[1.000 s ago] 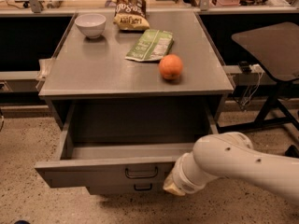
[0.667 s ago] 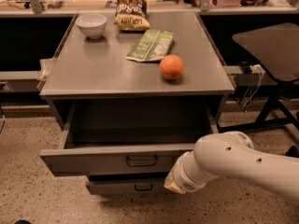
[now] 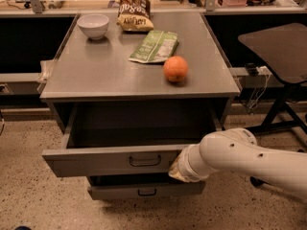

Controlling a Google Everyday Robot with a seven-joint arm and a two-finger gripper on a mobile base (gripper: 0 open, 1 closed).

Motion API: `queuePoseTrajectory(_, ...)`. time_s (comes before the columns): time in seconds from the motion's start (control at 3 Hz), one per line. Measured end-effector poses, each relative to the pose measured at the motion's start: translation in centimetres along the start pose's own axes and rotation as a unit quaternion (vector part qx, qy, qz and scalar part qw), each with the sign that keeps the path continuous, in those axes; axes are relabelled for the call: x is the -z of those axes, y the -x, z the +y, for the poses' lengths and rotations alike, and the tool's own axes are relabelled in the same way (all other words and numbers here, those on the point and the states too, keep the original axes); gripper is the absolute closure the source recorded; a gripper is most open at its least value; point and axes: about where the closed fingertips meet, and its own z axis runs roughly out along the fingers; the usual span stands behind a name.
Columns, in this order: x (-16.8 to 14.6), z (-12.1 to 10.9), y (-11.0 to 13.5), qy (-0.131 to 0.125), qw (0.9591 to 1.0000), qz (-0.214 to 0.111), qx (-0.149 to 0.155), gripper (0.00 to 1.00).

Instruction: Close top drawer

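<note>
Top drawer sits partly pulled out under the grey cabinet top, with its handle centred. Gripper is at the drawer front's right end, at the tip of the white arm; open or closed, can't tell. Orange, bowl, chip bag and green packet are on top.

The wide grey metal top drawer is pushed further into the grey metal cabinet than a second ago. Less of its open interior is shown, and its tall front panel is seen higher and nearer the cabinet's face, though not flush with it. More of the narrower grey lower drawer beneath it is uncovered. The white robot arm is carried forward with the panel. The gripper at its end, largely hidden behind the wrist, is brought closer to the cabinet, at the panel just right of the dark wire handle.
</note>
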Motion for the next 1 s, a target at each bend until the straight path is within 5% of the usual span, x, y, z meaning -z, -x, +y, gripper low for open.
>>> queuePoseTrajectory(0.33, 0.2, -3.0, 1.1, -0.027, 0.9992, -0.008, 0.03, 0.96)
queuePoseTrajectory(1.0, 0.5, -4.3, 1.5, -0.041, 0.9984, -0.015, 0.037, 0.42)
